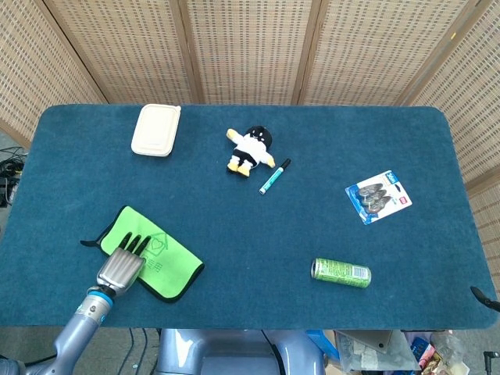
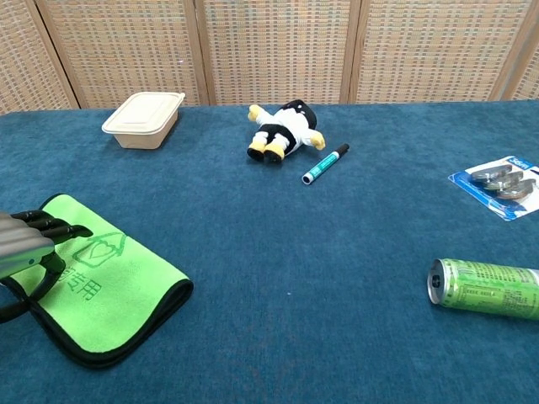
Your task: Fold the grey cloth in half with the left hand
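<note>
The cloth (image 1: 160, 258) lies folded on the near-left of the table, bright green side up, with its dark grey underside showing as a thin rim along the near edge (image 2: 126, 341). My left hand (image 1: 121, 266) reaches in from the near-left, fingers stretched out and apart over the cloth's near-left part. In the chest view the left hand (image 2: 25, 244) sits at the frame's left edge, its dark fingertips (image 2: 63, 229) lying on the green layer. No fold of cloth shows between its fingers. Of the right hand, only dark fingertips show, at the head view's near-right edge.
A beige lidded box (image 1: 155, 130) stands at the back left. A plush doll (image 1: 250, 149) and a teal marker (image 1: 274, 176) lie mid-table. On the right are a blister pack (image 1: 379, 197) and a green can (image 1: 341, 273) on its side. A small dark tip (image 1: 483, 297) pokes in at the near-right edge.
</note>
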You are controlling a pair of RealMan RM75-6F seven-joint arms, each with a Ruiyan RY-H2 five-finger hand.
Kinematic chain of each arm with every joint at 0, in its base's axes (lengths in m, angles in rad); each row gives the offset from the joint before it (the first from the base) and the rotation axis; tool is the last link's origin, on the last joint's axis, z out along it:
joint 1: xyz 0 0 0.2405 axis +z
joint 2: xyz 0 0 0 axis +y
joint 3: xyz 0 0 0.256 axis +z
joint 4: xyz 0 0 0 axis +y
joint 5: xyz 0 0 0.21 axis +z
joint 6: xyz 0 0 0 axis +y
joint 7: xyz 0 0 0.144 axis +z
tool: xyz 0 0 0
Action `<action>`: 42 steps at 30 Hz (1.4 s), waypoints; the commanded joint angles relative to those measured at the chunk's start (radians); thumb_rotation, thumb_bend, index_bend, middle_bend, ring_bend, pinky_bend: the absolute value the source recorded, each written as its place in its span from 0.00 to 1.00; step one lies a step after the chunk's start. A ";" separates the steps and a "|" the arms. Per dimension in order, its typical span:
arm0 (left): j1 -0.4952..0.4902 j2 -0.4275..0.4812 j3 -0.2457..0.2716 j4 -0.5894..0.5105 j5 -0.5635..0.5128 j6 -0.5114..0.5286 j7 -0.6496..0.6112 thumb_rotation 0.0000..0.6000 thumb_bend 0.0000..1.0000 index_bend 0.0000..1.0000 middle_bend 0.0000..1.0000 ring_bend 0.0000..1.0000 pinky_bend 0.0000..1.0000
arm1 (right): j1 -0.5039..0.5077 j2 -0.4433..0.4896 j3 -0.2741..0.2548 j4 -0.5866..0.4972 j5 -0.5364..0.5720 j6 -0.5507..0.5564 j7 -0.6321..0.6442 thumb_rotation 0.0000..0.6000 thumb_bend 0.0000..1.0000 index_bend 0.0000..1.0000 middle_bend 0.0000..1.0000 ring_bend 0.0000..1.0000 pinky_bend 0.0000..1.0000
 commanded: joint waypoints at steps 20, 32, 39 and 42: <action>0.017 -0.007 -0.011 0.006 -0.003 -0.004 0.022 1.00 0.56 0.42 0.00 0.00 0.00 | -0.002 0.002 -0.002 -0.003 -0.005 0.004 0.002 1.00 0.00 0.00 0.00 0.00 0.00; 0.036 0.056 -0.023 -0.012 0.088 -0.013 -0.096 1.00 0.37 0.00 0.00 0.00 0.00 | -0.002 -0.001 -0.003 -0.003 -0.007 0.007 -0.001 1.00 0.00 0.00 0.00 0.00 0.00; 0.055 0.089 -0.058 0.007 0.145 0.003 -0.204 1.00 0.36 0.00 0.00 0.00 0.00 | -0.003 0.000 -0.004 -0.003 -0.010 0.009 -0.001 1.00 0.00 0.00 0.00 0.00 0.00; 0.062 0.098 -0.074 0.031 0.152 -0.002 -0.250 1.00 0.37 0.00 0.00 0.00 0.00 | -0.003 -0.001 -0.005 -0.002 -0.011 0.009 -0.002 1.00 0.00 0.00 0.00 0.00 0.00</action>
